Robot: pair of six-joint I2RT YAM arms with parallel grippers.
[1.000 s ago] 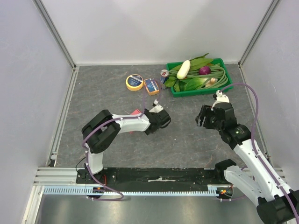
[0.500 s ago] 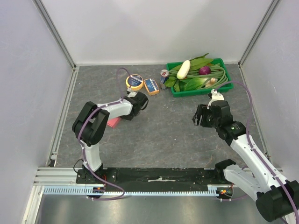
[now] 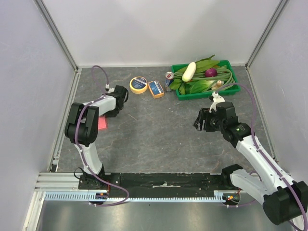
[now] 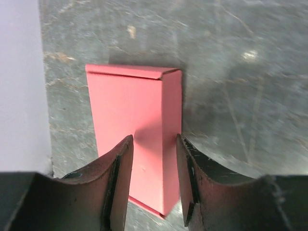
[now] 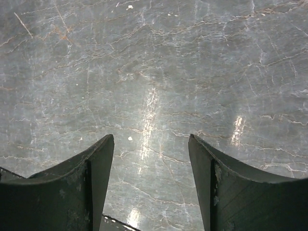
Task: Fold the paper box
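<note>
The pink-red card box (image 4: 130, 101) was being carried left, folded, between the left hand's fingers; the right hand (image 5: 150, 139) gaped empty. Folding seemed done; release next.

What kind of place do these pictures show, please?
Most likely a laboratory robot test cell. A left arm and a right arm are bolted at the edge of a grey table, plain white panels in metal framing enclose it, and a green tray of vegetables looks like a prop.
</note>
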